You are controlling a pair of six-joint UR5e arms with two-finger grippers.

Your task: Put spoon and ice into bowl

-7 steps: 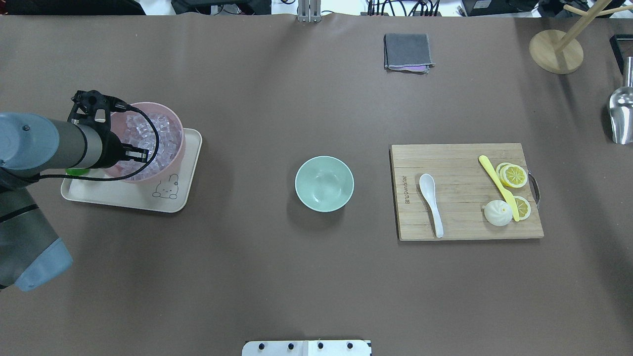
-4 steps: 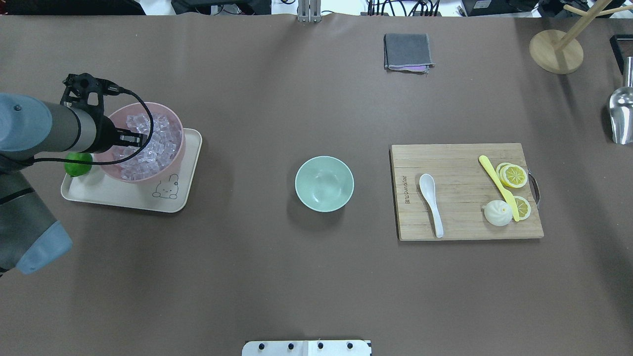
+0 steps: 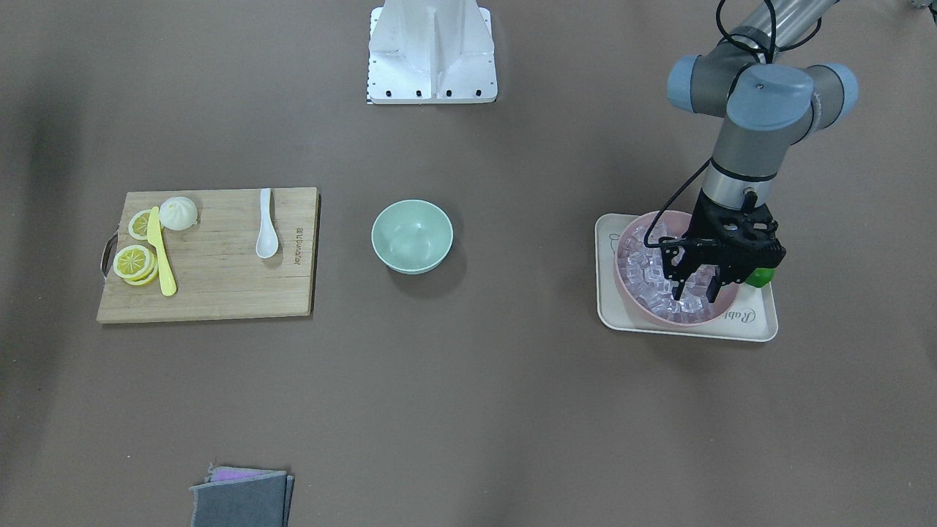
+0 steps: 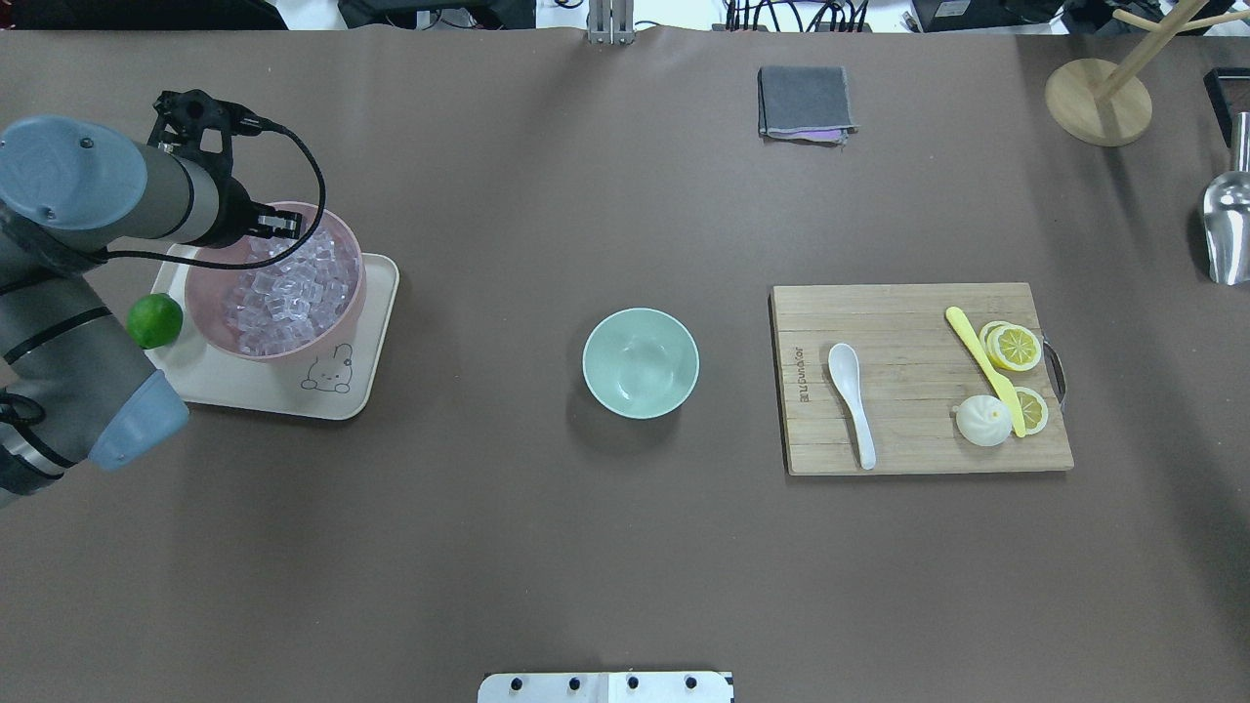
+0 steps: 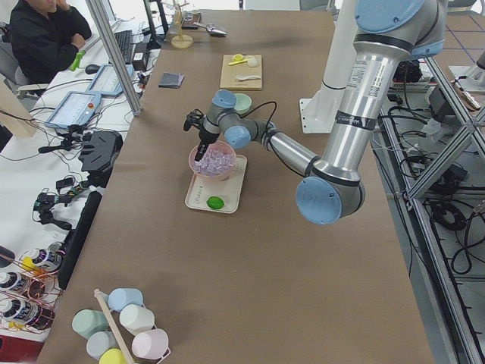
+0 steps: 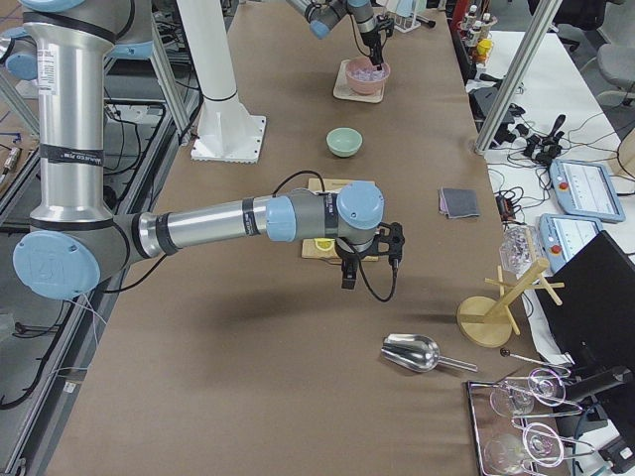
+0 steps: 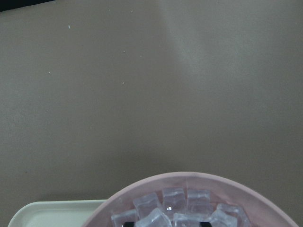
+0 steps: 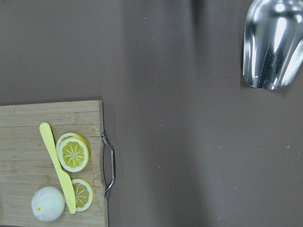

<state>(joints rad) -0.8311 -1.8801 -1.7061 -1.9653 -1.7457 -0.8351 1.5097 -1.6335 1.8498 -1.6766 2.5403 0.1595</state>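
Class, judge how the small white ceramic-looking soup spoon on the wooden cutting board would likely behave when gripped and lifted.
The small white soup spoon looks smooth, so it may slip in a pinch. Its deep scoop looks bulkier than the thin handle, so it probably tips scoop-down. It looks rigid, possibly chipping if dropped on the wooden cutting board.

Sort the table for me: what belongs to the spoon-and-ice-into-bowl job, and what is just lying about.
Job: spoon; ice in the pink bowl; mint-green bowl; left gripper over the ice.
Lying about: yellow knife; lemon slices; bun; lime; grey cloth; metal scoop; cutting board; tray.
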